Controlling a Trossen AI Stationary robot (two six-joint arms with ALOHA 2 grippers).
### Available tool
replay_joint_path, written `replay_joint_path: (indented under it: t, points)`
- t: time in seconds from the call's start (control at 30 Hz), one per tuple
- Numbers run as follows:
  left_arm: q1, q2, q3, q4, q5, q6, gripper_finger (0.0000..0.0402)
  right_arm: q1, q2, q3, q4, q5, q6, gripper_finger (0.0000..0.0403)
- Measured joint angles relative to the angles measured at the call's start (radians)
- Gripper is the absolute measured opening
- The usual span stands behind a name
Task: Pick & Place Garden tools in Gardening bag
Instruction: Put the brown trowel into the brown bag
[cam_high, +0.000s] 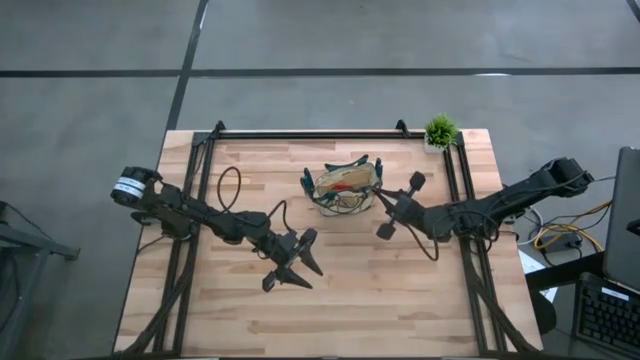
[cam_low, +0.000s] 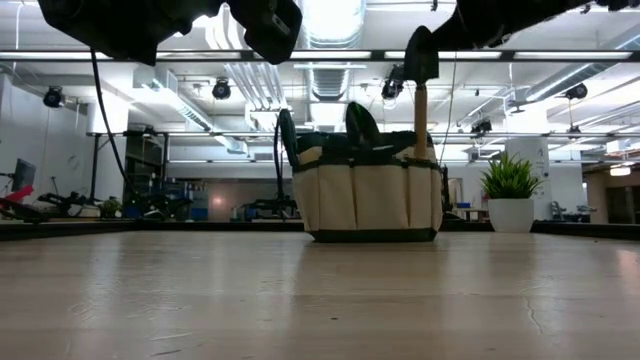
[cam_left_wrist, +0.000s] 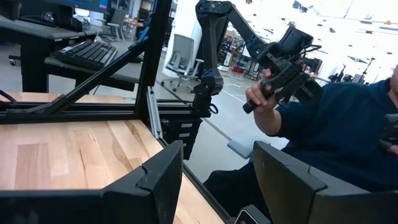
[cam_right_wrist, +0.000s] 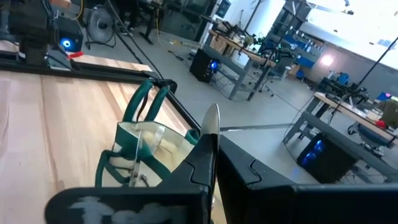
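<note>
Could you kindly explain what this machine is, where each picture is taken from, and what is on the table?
Two dark robot arms work at a wooden table. One picture looks straight down, one looks level across the tabletop, and one comes from each arm's wrist. A tan gardening bag stands near the far edge, with a small potted plant in the corner. The right gripper, beside the bag, is shut on a silver blade, probably the trowel. The left gripper hangs open and empty. A person's hand shows beyond the table.
</note>
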Motion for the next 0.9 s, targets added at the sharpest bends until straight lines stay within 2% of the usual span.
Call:
replay_joint_path:
  t: [0.2, 0.4, 0.53, 0.73, 0.9]
  points:
    - [0.0, 0.0, 0.0, -0.004, 0.0, 0.0, 0.0197, 0.0, 0.0, -0.097, 0.146, -0.004, -0.049, 0.0008]
    - [0.0, 0.0, 0.0, -0.006, 0.0, 0.0, 0.0197, 0.001, -0.001, -0.148, 0.186, -0.025, 0.011, 0.0008]
    - [0.0, 0.0, 0.0, -0.008, 0.0, 0.0, 0.0197, 0.016, -0.001, -0.136, 0.186, -0.051, 0.053, 0.0008]
    - [0.0, 0.0, 0.0, -0.012, 0.0, 0.001, 0.0197, 0.025, 0.001, -0.065, 0.185, -0.271, 0.158, 0.0008]
    - [0.0, 0.0, 0.0, -0.01, 0.0, 0.006, 0.0197, 0.027, 0.043, -0.012, 0.18, -0.251, 0.089, 0.0008]
